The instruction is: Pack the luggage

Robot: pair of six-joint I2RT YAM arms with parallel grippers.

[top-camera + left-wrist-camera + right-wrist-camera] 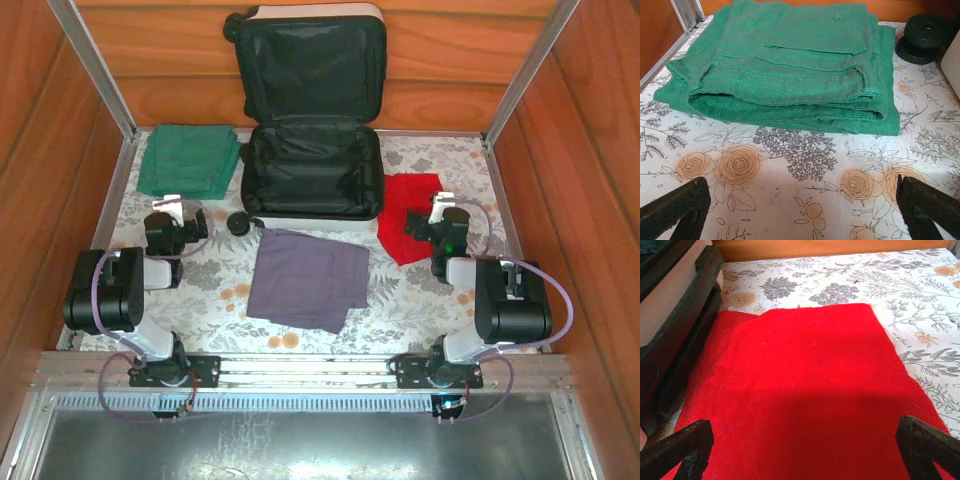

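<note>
The white suitcase (312, 175) lies open at the back centre, its black-lined lid leaning on the wall and its base showing no clothes. Its wheel (926, 36) and dark side (675, 335) appear in the wrist views. Folded green trousers (190, 160) (790, 65) lie left of it, a red cloth (405, 215) (805, 390) right of it, and a purple-grey cloth (308, 280) in front. My left gripper (178, 215) (800, 215) hangs open just short of the green trousers. My right gripper (440, 215) (802, 455) stands open above the red cloth's near part.
Wooden walls and aluminium posts (100, 70) box in the flower-patterned table (420, 300). A black suitcase wheel (238, 222) sits at the case's front-left corner. A metal rail (300, 370) runs along the near edge by the arm bases.
</note>
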